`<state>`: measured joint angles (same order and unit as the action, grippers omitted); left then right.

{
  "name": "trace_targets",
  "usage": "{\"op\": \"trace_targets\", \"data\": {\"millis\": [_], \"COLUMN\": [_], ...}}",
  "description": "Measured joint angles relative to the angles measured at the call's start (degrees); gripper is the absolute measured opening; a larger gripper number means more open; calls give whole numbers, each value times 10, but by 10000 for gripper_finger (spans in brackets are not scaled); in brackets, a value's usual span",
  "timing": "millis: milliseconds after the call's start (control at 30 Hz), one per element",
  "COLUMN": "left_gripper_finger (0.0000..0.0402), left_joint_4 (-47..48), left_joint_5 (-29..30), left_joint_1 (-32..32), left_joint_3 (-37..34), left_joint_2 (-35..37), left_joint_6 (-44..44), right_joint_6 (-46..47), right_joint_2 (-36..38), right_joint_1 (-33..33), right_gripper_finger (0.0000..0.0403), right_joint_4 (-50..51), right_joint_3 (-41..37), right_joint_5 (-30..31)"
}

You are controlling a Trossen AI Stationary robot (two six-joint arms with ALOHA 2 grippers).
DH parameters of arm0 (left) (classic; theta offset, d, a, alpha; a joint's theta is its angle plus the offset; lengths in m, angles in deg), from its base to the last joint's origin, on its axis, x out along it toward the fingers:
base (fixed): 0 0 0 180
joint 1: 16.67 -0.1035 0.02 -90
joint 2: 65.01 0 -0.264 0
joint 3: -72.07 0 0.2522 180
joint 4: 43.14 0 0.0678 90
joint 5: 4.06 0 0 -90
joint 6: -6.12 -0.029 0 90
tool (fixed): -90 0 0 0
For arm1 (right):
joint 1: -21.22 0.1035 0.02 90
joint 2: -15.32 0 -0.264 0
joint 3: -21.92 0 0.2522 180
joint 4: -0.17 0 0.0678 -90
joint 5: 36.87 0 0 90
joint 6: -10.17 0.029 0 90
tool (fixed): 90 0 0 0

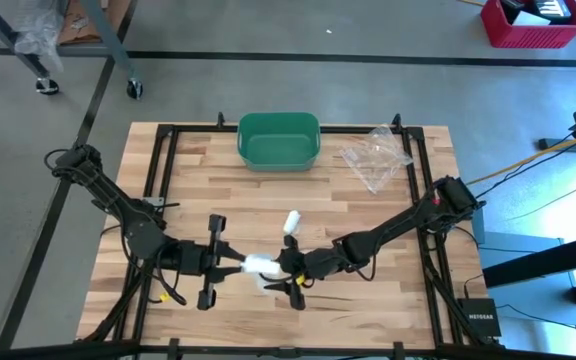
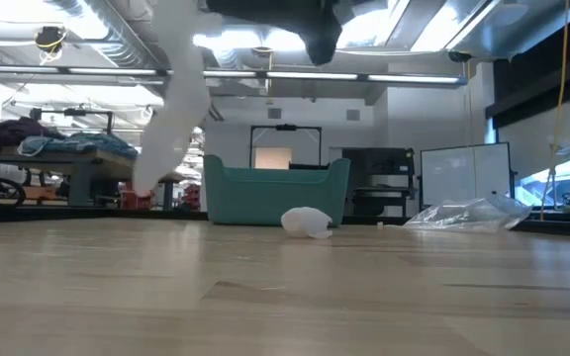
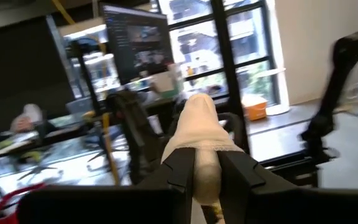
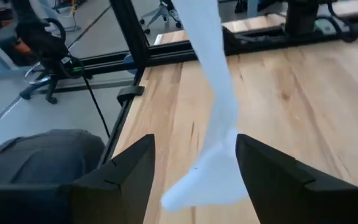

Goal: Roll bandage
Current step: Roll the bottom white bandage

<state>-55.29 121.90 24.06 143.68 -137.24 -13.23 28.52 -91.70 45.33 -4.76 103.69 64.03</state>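
Mid-roll: left claw point(image 3: 206, 177) pinches bandage point(image 1: 259, 265) above front-center worktop point(image 1: 388, 300). Right claw point(image 4: 194, 165) spread, loose tail hanging between its fingers. Next likely: right claw closes on tail, left winds.

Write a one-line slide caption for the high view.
Two dark arms meet mid-table: left gripper clamps the white cloth bandage, right gripper open beside it; green plastic bin behind.

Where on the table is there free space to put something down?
Bare wood lies left of the green bin, and between the bin and the small white roll. The right corner holds a plastic bag. The front middle is crowded: both grippers meet at the bandage.
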Motion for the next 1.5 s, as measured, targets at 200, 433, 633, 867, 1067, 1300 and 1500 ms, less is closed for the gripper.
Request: {"op": "trace_targets", "data": {"millis": [200, 433, 633, 867, 1067, 1300, 1500], "left_gripper_finger": [41, 41, 41, 41, 41, 41, 41], "left_joint_4": [2, 4, 4, -52, -165, -200, -63], "left_joint_5": [42, 42, 48, 97, 117, 71, 25], "left_joint_1": [-4, -3, -4, -1, 0, 8, 29], "left_joint_3": [0, 0, 0, 15, 22, 31, 33], "left_joint_2": [0, 0, 0, 9, 17, 17, 17], "left_joint_6": [-6, -9, -12, -152, -291, -351, -248], "right_joint_6": [33, 18, -36, -86, -98, -96, -15], "right_joint_2": [-2, -9, -9, -9, -9, -9, -9], "right_joint_1": [-14, -14, -13, -13, -13, -13, -13], "right_gripper_finger": [224, 146, 17, 5, 4, 5, 14], "right_joint_4": [11, 18, 28, 74, 94, 90, 93], "right_joint_3": [0, 0, 0, 0, 0, 0, 0], "right_joint_5": [5, 32, 35, 31, 5, 6, -4]}}
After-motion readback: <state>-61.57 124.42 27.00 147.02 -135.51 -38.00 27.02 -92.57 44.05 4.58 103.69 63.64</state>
